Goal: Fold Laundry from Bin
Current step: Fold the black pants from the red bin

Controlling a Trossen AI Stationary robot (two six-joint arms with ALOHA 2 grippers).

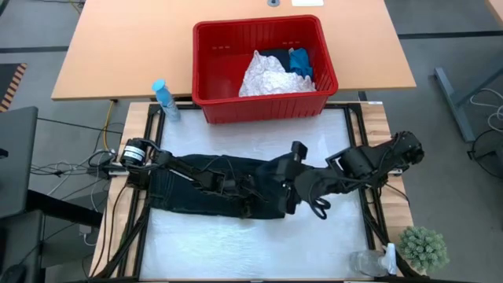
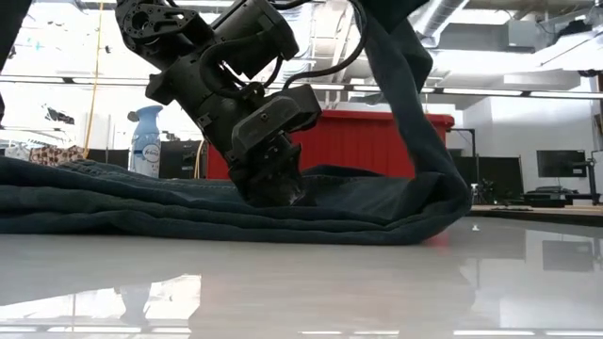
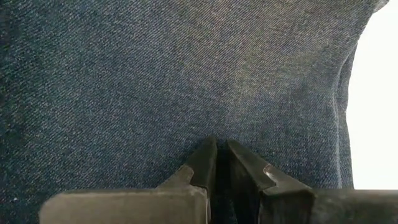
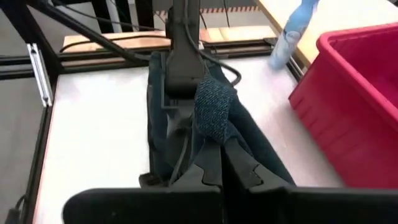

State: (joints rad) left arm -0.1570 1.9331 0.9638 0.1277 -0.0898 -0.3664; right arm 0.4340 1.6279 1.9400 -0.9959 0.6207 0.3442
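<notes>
A dark denim garment (image 1: 196,192) lies flat across the middle of the white table mat. My left gripper (image 1: 240,192) is shut and rests on the garment's middle; it also shows in the low view (image 2: 273,193). My right gripper (image 4: 214,149) is shut on the garment's right end, which is raised above the table. The red bin (image 1: 208,47) stands at the table's far edge. It holds a white crinkled cloth (image 1: 267,77), a small bright blue one (image 1: 301,61) and a black one (image 1: 275,55). My left gripper presses its shut fingertips (image 3: 208,152) down on the flat denim (image 3: 205,81), slanting down from the table's left. The cloth lies on the table under them. My right gripper pinches a bunched fold of denim (image 4: 214,109) at the garment's right end between its two fingers, which point toward the table's left. The cloth rises from the table (image 2: 405,104) to the gripper, and the rest lies flat.
A blue spray bottle (image 1: 163,98) stands at the table's far left beside the bin. A small green plant (image 1: 423,248) and a clear bottle (image 1: 369,262) stand at the near right corner. A black frame edges the mat.
</notes>
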